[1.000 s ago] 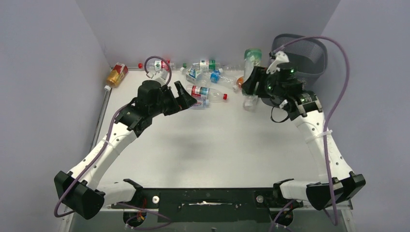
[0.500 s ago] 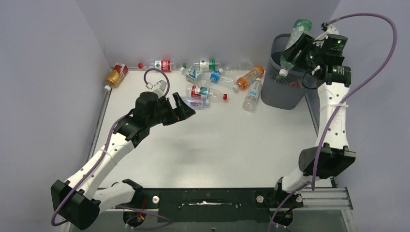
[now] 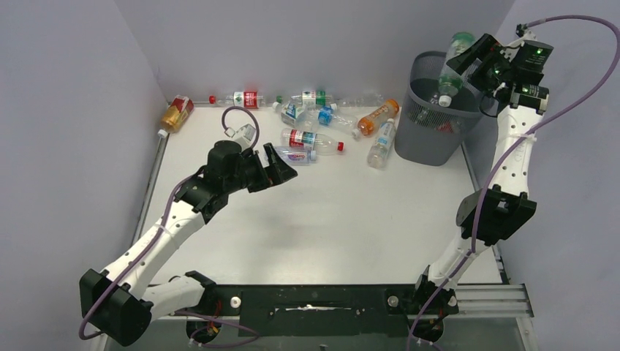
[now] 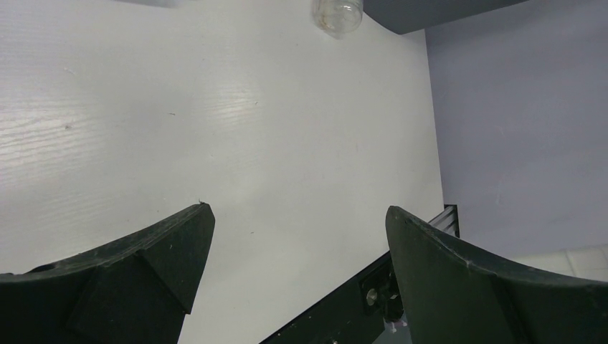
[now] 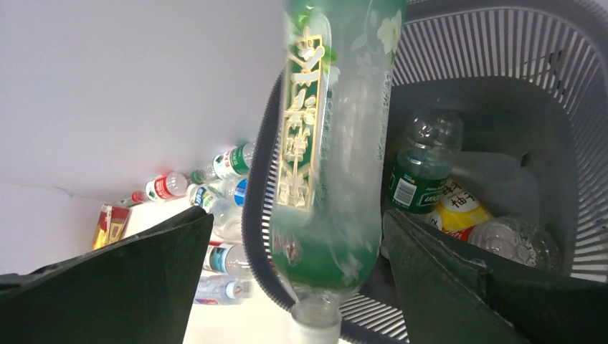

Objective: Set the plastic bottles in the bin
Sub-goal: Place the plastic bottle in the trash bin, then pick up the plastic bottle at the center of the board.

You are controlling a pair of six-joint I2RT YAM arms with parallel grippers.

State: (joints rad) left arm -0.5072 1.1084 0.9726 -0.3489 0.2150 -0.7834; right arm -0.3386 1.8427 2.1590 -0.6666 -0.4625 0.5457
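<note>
**Green bottle cap-down over the bin, my fingers spread**

My right hand (image 3: 468, 64) is high at the far right corner, directly above the bin (image 3: 431, 139). The green bottle (image 5: 337, 143) hangs between my fingers (image 5: 143, 279), which stand wide apart. There's daylight on its left side, so I judge nothing is pinching it.

Its long axis runs close to vertical, base up and cap down, leaning a little. In the wrist view the cap sits right at the near-left curve of the rim, while the body is over the open mouth. From above, the cap looks inside the rim outline. That's what this move turns on: the bottle is just in front of my hand, neck first, with the opening under it. I'd call it a drop that should land inside, though the rim is close enough to clip the neck.

Down in the bin I can see a green-labelled bottle (image 5: 414, 179) and a yellow-labelled one (image 5: 459, 208) already lying there.

My left hand (image 3: 281, 164) hovers well above the worktop (image 3: 329, 227), fingers apart and holding nothing. The red-label bottle (image 3: 313, 139) lies just beyond it, long axis running left to right. That arm is clearly the nearer one for it. The orange bottle (image 3: 379, 115) and a clear bottle (image 3: 380, 150) lie beside the bin's left wall.
</note>
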